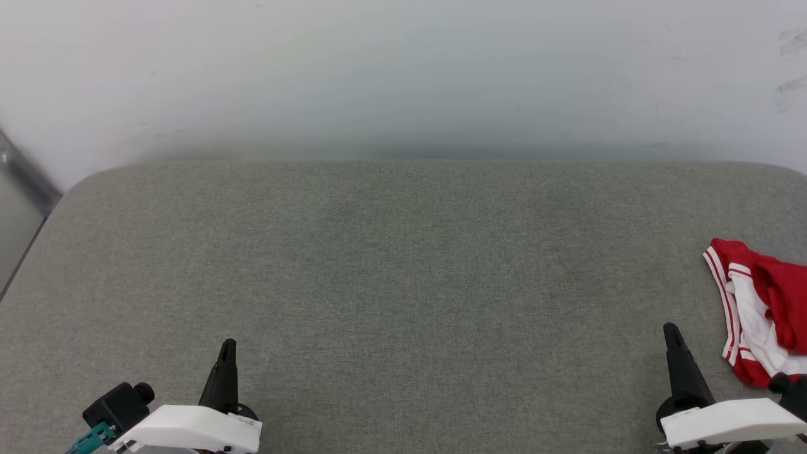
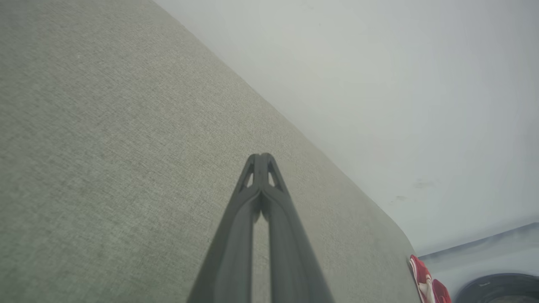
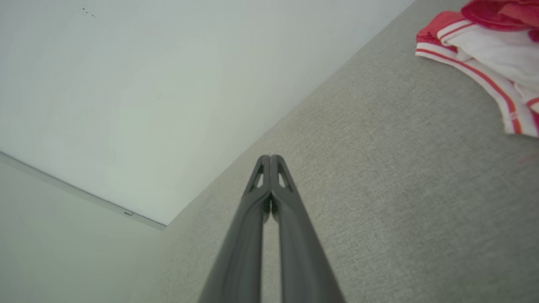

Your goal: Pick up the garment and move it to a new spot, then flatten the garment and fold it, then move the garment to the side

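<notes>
Fingers (image 2: 236, 244) of L gripper (image 1: 227, 345) are seen pressed together w/ nothing btwn them, held low at L over the grey pad (image 1: 403, 265). R gripper (image 1: 671, 329) is closed & empty too, its fingers (image 3: 244, 252) tip to tip, near the garment (image 1: 760, 309) but apart from it. Garment is found at far R edge of pad, bunched, w/ white sleeve & striped trim showing, partly cut off by the frame. Progress can't be settled: this pos. fits a shirt waiting to be picked up, or one already set aside. No neat fold can be made out in the visible part.
</notes>
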Controlling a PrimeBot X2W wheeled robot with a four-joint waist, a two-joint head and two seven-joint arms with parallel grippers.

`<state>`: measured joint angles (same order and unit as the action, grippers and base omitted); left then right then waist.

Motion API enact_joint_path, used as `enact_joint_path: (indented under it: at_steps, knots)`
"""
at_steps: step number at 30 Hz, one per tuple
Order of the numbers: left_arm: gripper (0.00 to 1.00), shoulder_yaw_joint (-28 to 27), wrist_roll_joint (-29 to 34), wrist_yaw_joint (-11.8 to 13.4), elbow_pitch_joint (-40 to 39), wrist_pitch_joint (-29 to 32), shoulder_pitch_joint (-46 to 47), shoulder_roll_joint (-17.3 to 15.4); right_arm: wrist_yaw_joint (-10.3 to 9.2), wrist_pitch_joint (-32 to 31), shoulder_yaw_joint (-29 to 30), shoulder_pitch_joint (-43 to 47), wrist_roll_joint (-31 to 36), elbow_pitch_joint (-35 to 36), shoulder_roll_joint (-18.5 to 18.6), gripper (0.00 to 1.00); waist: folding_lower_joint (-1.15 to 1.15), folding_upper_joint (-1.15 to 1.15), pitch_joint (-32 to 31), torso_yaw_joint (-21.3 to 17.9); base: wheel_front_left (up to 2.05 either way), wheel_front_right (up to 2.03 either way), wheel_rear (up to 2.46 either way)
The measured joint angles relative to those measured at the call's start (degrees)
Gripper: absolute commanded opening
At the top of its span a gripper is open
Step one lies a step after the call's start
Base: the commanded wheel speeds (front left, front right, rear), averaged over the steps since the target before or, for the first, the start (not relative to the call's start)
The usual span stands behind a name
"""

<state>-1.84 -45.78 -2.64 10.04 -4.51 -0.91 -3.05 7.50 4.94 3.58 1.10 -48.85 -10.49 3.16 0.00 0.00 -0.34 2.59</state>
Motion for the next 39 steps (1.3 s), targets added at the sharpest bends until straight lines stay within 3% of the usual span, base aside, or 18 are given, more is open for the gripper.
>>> enact_joint_path:
  at_steps: [39]
  knots:
    - [0.00,-2.59,-26.02,-2.74,2.33,6.32,3.64,0.07,-0.01,-6.10,1.35,-4.09,-24.55,-2.00,0.04,0.00,0.00,0.00,0.24,-1.23,0.00,0.00,0.00]
